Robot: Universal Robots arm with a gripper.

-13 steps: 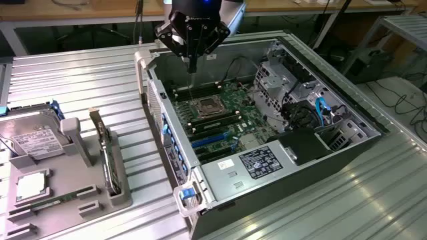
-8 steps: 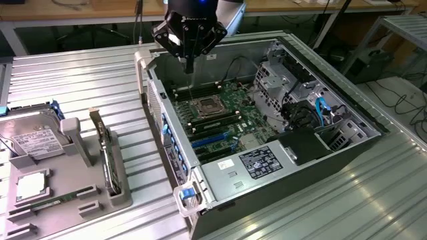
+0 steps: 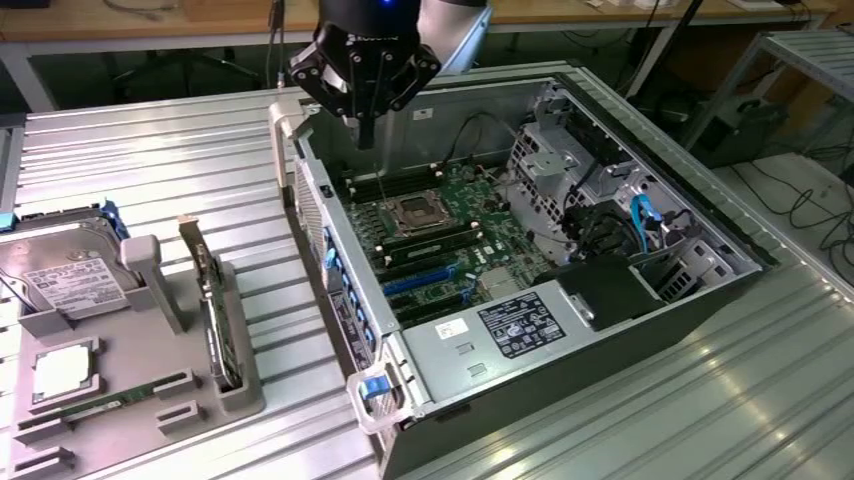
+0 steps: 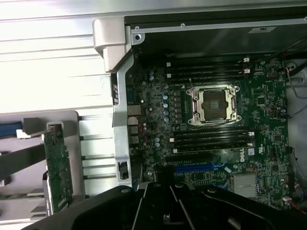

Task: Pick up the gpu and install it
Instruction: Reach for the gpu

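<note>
The gpu stands on edge in a slot of the grey holder at the exterior view's left, its silver bracket end up. In the wrist view the gpu shows its green board face. My gripper hangs over the open computer case, well apart from the gpu. Its fingers are shut together with nothing between them. In the wrist view the gripper hangs above the motherboard.
A silver hard drive, a processor and a green memory stick also sit in the grey holder. Inside the case are the CPU socket, blue card slots and cables. Ribbed metal tabletop surrounds everything.
</note>
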